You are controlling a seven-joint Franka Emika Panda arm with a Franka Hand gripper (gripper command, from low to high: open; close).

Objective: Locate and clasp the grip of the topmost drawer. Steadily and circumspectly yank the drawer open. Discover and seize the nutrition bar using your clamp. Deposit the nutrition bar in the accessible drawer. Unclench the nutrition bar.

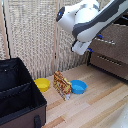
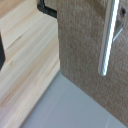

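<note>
The topmost drawer [image 1: 116, 35] of the dark brown cabinet is shut. Its silver bar handle [image 1: 107, 42] also shows in the wrist view [image 2: 108, 37], running along the matte drawer front [image 2: 85, 55]. My clamp [image 1: 98, 37] is at the tip of the white arm, close in front of that handle, and mostly hidden by the arm. In the wrist view its dark fingers [image 2: 45, 7] stand apart with nothing between them, off to one side of the handle. The nutrition bar [image 1: 62, 84], orange-yellow with red-brown print, stands on the wooden table between two bowls.
A yellow bowl [image 1: 42, 84] and a blue bowl [image 1: 78, 87] flank the bar. A large black box [image 1: 17, 92] is at the exterior view's left. The lower drawer [image 1: 107, 62] sits under the top one. A woven screen [image 1: 35, 35] stands behind.
</note>
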